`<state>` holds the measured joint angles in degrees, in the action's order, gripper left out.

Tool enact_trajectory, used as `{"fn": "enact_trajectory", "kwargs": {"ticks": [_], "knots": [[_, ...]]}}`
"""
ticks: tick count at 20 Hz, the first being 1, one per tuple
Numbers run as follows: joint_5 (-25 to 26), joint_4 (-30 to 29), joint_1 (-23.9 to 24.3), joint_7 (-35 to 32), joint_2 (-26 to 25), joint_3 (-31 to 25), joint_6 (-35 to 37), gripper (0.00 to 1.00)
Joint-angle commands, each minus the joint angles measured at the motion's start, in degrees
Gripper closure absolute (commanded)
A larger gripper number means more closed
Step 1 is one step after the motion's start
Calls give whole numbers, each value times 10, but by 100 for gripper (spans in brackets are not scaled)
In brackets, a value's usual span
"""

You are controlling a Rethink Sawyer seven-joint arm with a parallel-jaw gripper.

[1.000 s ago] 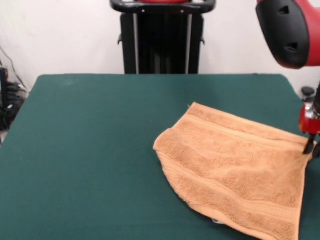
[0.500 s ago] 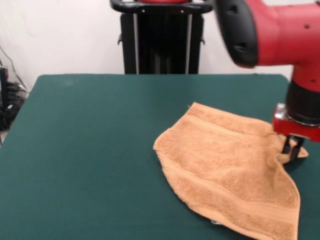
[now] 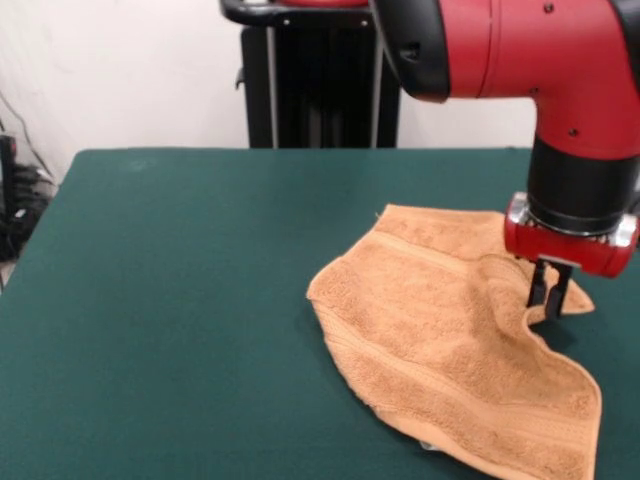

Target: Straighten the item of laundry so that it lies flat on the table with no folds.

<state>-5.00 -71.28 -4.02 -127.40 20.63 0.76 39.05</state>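
Note:
The item of laundry, an orange-tan towel, lies on the right half of the green table. It is rumpled, with a curved left side and a woven stripe band along its near edge. Its right edge is pulled inward into a raised fold. My gripper comes down from the red arm onto that right edge, with its dark fingers close together and shut on the cloth. A small corner of towel sticks out to the right of the fingers. The towel's near end runs off the picture's bottom.
The black pedestal stands behind the table's far edge. Cables hang beside the table's left side. The towel sits close to the table's right edge.
The gripper has moved left across the table with the towel's right edge in it. That edge, stretched out to the right a second ago, now bunches inward into a fold.

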Motion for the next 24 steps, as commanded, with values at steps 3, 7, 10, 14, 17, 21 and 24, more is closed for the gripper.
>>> {"fn": "enact_trajectory", "kwargs": {"ticks": [3, 7, 10, 14, 17, 21, 24], "knots": [[18, -47, -24, -30, -13, -45, -43, 100], [18, -39, -24, -22, -17, -47, -26, 100], [16, -29, -33, -35, -20, -41, -19, 100], [5, -15, -48, -62, -26, -33, -11, 100], [-8, -10, -57, -85, -28, -32, -6, 100], [-28, -7, -67, -110, -27, -34, 1, 100], [-40, 3, -81, -129, -28, -26, 11, 100]]}}
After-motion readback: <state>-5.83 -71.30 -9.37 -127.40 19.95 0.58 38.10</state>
